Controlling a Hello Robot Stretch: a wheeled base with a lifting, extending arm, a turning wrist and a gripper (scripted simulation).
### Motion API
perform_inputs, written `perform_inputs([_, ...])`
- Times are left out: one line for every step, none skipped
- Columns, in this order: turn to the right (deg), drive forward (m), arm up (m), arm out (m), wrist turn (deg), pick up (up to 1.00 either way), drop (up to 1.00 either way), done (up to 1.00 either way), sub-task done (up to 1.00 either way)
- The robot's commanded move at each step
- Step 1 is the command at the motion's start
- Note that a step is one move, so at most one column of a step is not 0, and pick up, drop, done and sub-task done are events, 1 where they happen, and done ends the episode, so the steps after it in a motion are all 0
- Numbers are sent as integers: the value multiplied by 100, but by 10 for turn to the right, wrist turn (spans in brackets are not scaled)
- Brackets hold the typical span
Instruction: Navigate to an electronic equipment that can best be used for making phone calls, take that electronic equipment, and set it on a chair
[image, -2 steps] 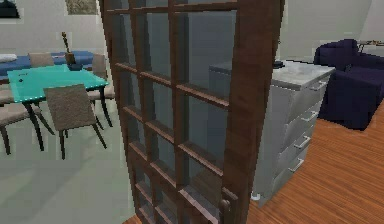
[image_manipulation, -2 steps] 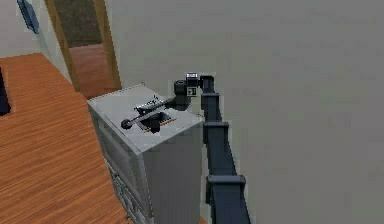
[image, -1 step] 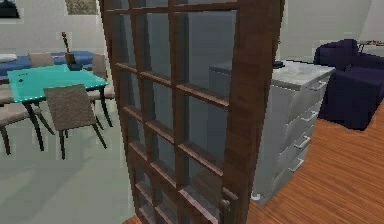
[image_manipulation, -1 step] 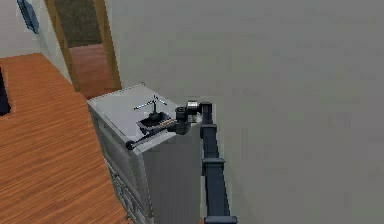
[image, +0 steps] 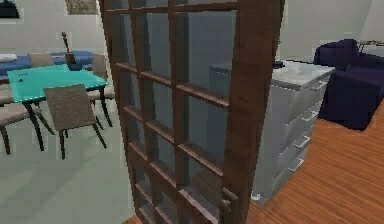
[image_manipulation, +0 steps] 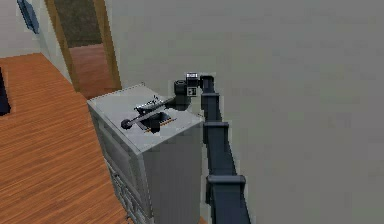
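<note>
Teal glass-topped dining table (image: 35, 82) at the forward view's left, with a tan padded chair (image: 70, 105) at its near side and more chairs round it. In the centre is a brown wooden door with glass panes (image: 190, 110), close to the camera and blocking a straight line that way. Right of it stands a pale grey chest of drawers (image: 295, 110), then a dark purple armchair (image: 352, 78) at the far right. In the arm side view, orange-brown plank floor (image_manipulation: 40, 130) is at left with a wood-framed doorway (image_manipulation: 85, 45) behind it. Then comes the chest's top with the gripper (image_manipulation: 132, 115) at it. A small dark flat thing (image_manipulation: 158, 122) lies on that top by the fingers; it is likely the phone but too small to confirm. Cannot tell how the jaws stand, whether anything is held, or whether the fingers touch it. The dark square arm (image_manipulation: 222, 150) rises from the bottom edge at right. Step in hand, by my read: the take, at the chest. The next move calls for getting the dark thing lifted clear of the top and drawing the arm in. After that, drive round the door to a chair at the table and set it on the seat.
</note>
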Motion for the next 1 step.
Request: perform_inputs([0,0,10,0,0,0,0,0,0])
